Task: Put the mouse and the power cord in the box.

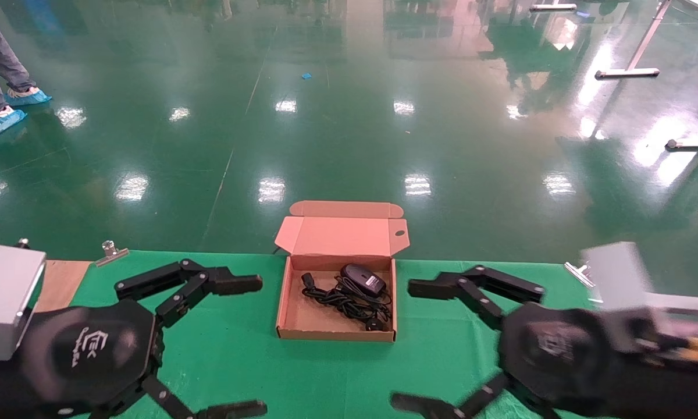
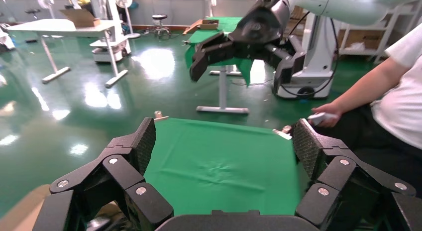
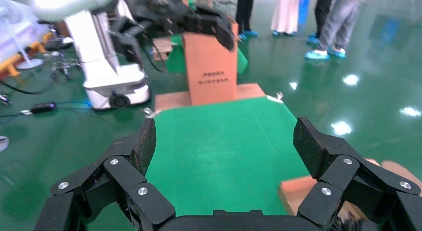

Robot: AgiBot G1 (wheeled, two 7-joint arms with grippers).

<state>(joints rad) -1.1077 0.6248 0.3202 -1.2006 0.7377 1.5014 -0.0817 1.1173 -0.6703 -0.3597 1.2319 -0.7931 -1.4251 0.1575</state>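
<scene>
The brown cardboard box (image 1: 334,334) sits at the middle of the green table with its lid (image 1: 340,235) standing open at the back. Inside it lie the black mouse (image 1: 363,278) and, beside and in front of it, the bundled black power cord (image 1: 349,304). My left gripper (image 1: 247,346) hovers left of the box, open and empty; the left wrist view shows only green cloth between its fingers (image 2: 224,146). My right gripper (image 1: 410,344) hovers right of the box, also open and empty (image 3: 224,144), with a box corner (image 3: 298,188) beside one finger.
Metal clips (image 1: 111,252) (image 1: 576,272) hold the cloth at the table's far edge. A brown board (image 1: 61,282) lies at the far left of the table. A person's arm (image 2: 368,91) is off the table's right side. Glossy green floor lies beyond.
</scene>
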